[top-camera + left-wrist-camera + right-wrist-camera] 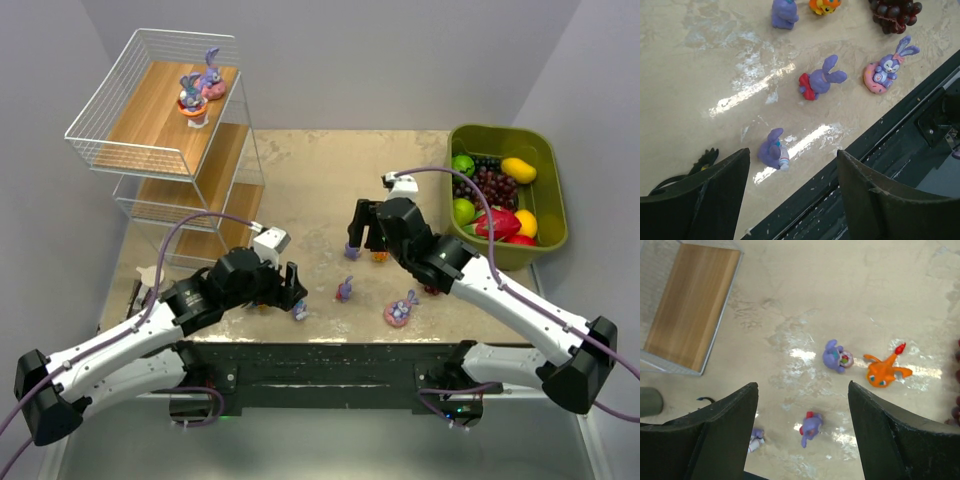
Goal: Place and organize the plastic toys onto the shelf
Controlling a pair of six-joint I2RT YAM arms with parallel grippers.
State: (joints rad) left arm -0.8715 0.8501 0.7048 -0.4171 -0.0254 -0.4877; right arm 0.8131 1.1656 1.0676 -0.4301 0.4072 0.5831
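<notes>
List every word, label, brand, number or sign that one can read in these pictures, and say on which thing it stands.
None: no word, number, brand or sign can be read in any view.
The shelf and the green bin show no writing.
The small bunny has a coloured patch on its front, too small to tell whether it holds any text.

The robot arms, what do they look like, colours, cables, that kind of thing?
Both the left arm and the right arm have white links with black joints and black wrists. A purple cable loops from each wrist back along the arm, and a small white camera block sits on each wrist. The jaws are broad, matte black wedges.
</notes>
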